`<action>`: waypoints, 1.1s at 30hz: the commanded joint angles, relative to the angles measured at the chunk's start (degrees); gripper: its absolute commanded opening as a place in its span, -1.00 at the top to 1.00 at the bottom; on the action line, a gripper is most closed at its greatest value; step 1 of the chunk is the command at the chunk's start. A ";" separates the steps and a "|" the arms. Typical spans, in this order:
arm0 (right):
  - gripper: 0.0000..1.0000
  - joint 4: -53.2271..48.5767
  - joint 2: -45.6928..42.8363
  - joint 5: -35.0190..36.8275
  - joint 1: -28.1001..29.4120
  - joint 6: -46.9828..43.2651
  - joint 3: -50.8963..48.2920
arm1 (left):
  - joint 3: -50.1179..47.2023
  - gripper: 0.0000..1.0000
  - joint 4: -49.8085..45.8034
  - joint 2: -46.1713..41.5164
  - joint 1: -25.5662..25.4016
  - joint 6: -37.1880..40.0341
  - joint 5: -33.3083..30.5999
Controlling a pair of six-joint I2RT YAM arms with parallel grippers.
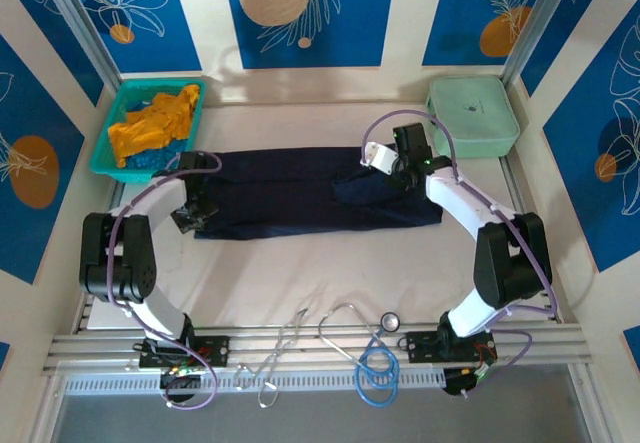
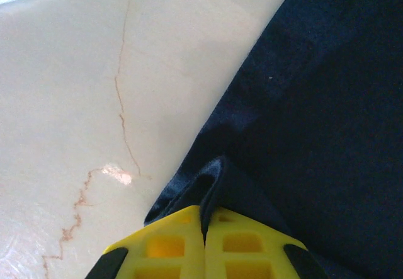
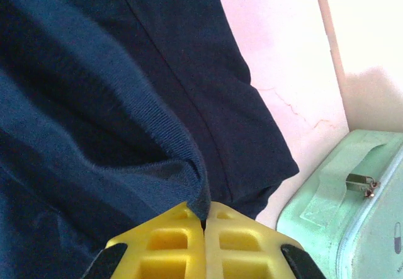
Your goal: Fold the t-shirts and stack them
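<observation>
Looks to me like a robotics lab cell, white table [image 1: 300, 273] walled in by blue leaf-print panels [image 1: 350, 23], aluminium frame posts [image 1: 540, 18] in the corners, slotted mounting rail [image 1: 560, 343] along my near edge, coiled blue stethoscope [image 1: 378, 371] lying loose.

The pale tabletop [image 1: 330, 273], veined with thin brownish cracks [image 2: 119, 102], carries a dark navy cloth t-shirt [image 1: 290, 203] stretched as a long band across its middle, a teal plastic basket [image 1: 103, 143] far left and a mint-green hard case [image 1: 472, 113] far right.
</observation>
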 commanded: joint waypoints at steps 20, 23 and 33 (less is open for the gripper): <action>1.00 6.50 22.96 4.99 -0.95 4.51 16.79 | 0.03 -0.99 -0.88 -1.61 1.51 2.84 -4.01; 1.00 7.07 26.32 6.62 -0.95 5.59 19.14 | -0.50 -0.99 -1.35 -3.56 1.51 3.15 -4.29; 1.00 7.27 34.71 12.92 -1.54 13.04 26.49 | -0.71 -0.99 -2.44 -12.16 1.51 5.68 -3.53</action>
